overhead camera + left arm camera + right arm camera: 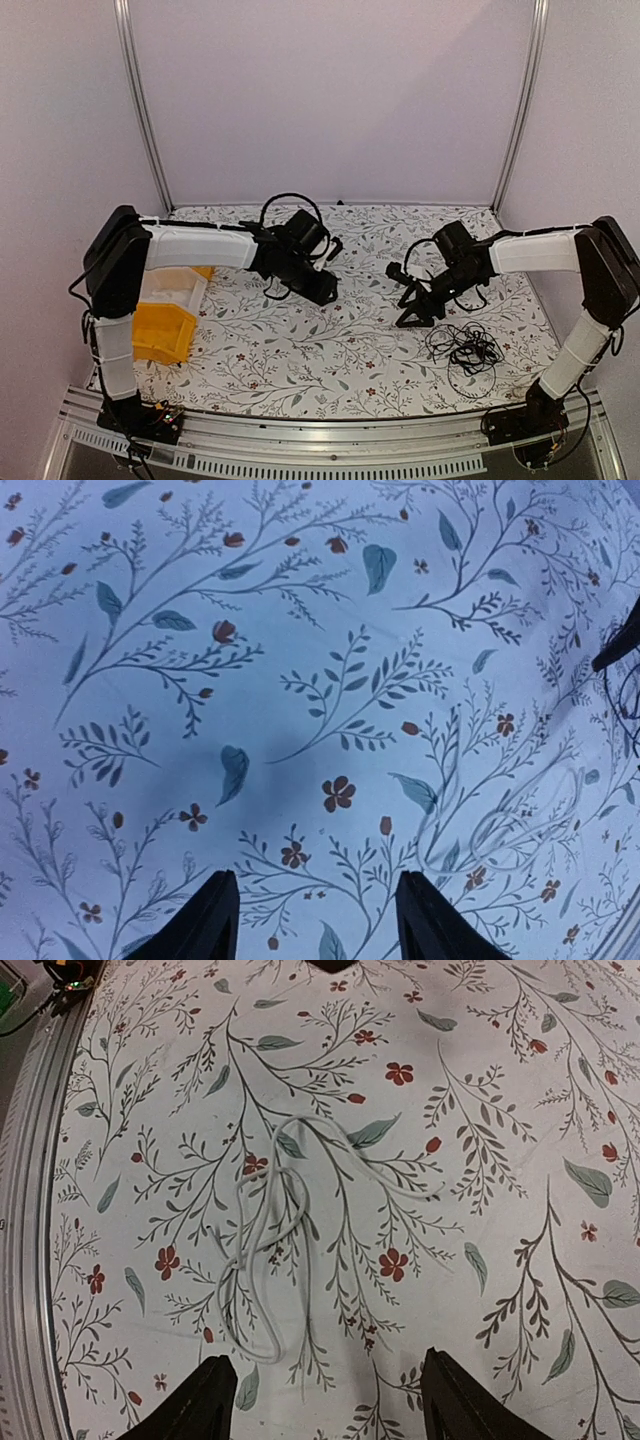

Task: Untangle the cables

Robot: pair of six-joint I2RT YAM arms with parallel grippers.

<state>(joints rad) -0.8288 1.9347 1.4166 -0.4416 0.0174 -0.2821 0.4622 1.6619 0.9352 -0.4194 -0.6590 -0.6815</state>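
The black cables (462, 348) lie just right of my right gripper (325, 1380), toward the near edge of the table (300, 370). My left gripper (315, 890) is well apart. Both finger pairs stand open, empty.

The worktop (300, 375) is covered by a white cloth printed with grey-green sprigs and small red flowers. At its left side sits a yellow bin (160, 335), and a paler bin (178, 285) touches it on the far side. Toward the right, near the front edge, the black cables (465, 348) lie flat on the cloth in a loose, looping heap. A white cable (268, 1230) lies apart from them, folded into several long loops that cross one another. It is hard to pick out against the pattern. A ribbed metal rail (330, 445) runs along the near edge.
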